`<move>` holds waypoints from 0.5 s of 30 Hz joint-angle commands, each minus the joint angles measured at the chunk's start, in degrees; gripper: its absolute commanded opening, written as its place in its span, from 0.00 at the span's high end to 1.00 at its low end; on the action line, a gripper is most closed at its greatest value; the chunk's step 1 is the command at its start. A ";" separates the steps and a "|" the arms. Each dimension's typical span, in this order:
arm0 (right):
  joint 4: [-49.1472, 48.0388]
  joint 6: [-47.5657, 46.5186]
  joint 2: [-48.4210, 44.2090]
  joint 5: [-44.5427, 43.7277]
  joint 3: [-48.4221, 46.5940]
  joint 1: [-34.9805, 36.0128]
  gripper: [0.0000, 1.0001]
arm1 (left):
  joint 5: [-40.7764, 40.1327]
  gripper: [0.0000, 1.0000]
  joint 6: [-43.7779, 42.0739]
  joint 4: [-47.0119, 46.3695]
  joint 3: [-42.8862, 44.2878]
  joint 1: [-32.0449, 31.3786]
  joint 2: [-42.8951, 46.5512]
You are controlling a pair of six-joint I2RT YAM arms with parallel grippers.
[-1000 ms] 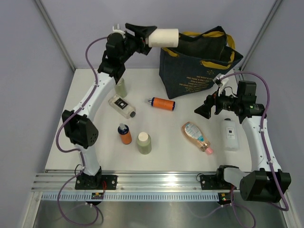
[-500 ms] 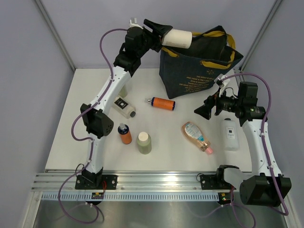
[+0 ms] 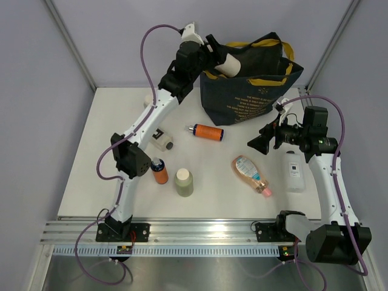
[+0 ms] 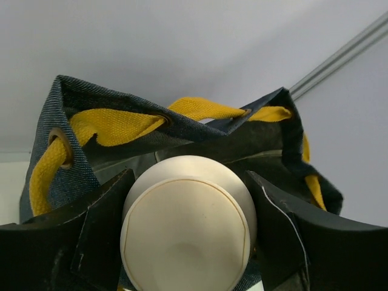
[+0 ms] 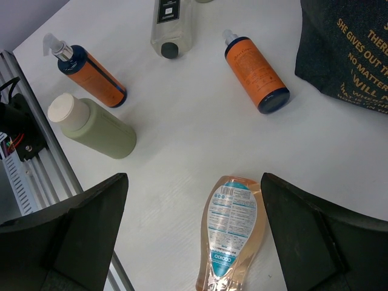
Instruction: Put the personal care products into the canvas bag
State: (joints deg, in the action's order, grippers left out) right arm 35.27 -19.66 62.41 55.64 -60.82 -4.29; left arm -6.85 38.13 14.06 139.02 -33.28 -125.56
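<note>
My left gripper [image 3: 225, 60] is shut on a cream-white round container [image 4: 189, 224], held at the left rim of the navy canvas bag [image 3: 251, 91] with yellow handles [image 4: 115, 127]. On the table lie an orange bottle [image 3: 205, 131], a peach teardrop bottle [image 3: 250, 174], a white rectangular bottle [image 3: 294, 171] and a clear black-labelled bottle [image 3: 161, 139] partly under the left arm. An orange pump bottle [image 3: 159, 171] and a pale green bottle [image 3: 183, 182] stand near the front. My right gripper [image 3: 257, 140] hangs open above the peach bottle [image 5: 230, 233].
A second pale green bottle [image 3: 148, 99] shows partly behind the left arm. The left arm stretches across the table's left half up to the bag. Grey walls close the table on three sides, and a metal rail [image 3: 200, 230] runs along the near edge.
The left arm has swung right with the cream container, from left of the bag to its left rim. The right arm has not moved.
</note>
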 commanded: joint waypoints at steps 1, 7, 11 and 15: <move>-0.81 -0.99 -1.77 1.40 -0.27 -0.10 0.01 | -4.48 1.00 -11.30 -10.90 4.51 -2.14 0.23; -1.60 -0.64 -1.86 0.88 0.26 -0.01 0.01 | -5.01 0.95 -19.22 -13.62 4.42 -4.51 -3.46; -2.39 -0.03 -1.68 0.53 0.35 -0.10 0.01 | -5.19 0.92 -23.62 -15.03 4.24 -5.04 -5.66; -2.92 0.32 -1.51 0.09 0.52 -0.10 0.00 | -5.10 0.82 -25.12 -14.86 2.84 -5.04 -6.45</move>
State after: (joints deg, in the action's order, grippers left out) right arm 34.74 -19.66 61.84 55.57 -60.69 -4.29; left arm -9.56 16.25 8.84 139.76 -38.59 -133.34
